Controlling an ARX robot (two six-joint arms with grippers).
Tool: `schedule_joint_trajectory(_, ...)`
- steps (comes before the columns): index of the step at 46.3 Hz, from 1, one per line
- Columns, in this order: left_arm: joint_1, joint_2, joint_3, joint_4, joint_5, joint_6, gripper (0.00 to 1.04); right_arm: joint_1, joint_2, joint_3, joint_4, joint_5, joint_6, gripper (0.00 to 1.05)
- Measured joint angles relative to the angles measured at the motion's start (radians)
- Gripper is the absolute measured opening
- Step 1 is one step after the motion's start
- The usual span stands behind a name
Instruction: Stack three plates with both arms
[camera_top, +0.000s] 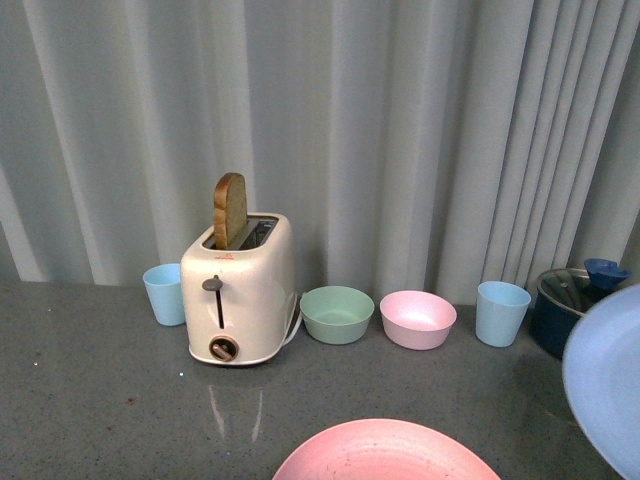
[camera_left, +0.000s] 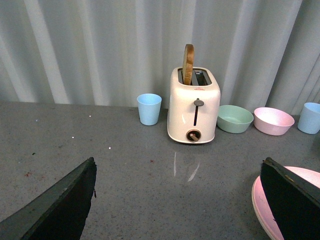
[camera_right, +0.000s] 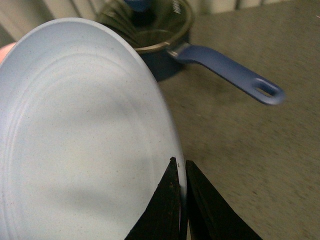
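The pink plate (camera_top: 385, 452) lies flat on the grey counter at the front edge of the front view; it also shows in the left wrist view (camera_left: 267, 207) beside one finger. My left gripper (camera_left: 177, 192) is open and empty above the counter, its far finger (camera_left: 295, 200) over the pink plate's rim. My right gripper (camera_right: 181, 167) is shut on the rim of the light blue plate (camera_right: 80, 135), which it holds lifted and tilted; the plate shows at the right edge of the front view (camera_top: 610, 380). The beige-cream plate is out of view.
A cream toaster (camera_top: 240, 290) with a bread slice stands at the back, a light blue cup (camera_top: 163, 293) to its left. A green bowl (camera_top: 337, 314), a pink bowl (camera_top: 418, 319) and another blue cup (camera_top: 501, 313) stand to its right. A dark blue lidded saucepan (camera_right: 150, 40) sits far right.
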Motion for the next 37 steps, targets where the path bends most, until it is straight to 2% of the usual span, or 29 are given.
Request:
schedule_joint_trajectory(20, 0.0, 0.0, 0.0, 0.0, 0.0, 0.0, 0.98, 0.515, 0.076, -0.063, 0.219, 0.066, 0.273, 0.03)
schedule_joint_trajectory(28, 0.0, 0.0, 0.0, 0.0, 0.0, 0.0, 0.98, 0.635, 0.138, -0.063, 0.24, 0.08, 0.331, 0.03)
schedule_joint_trajectory(37, 0.0, 0.0, 0.0, 0.0, 0.0, 0.0, 0.98, 0.66, 0.192, -0.075, 0.264, 0.082, 0.371, 0.03)
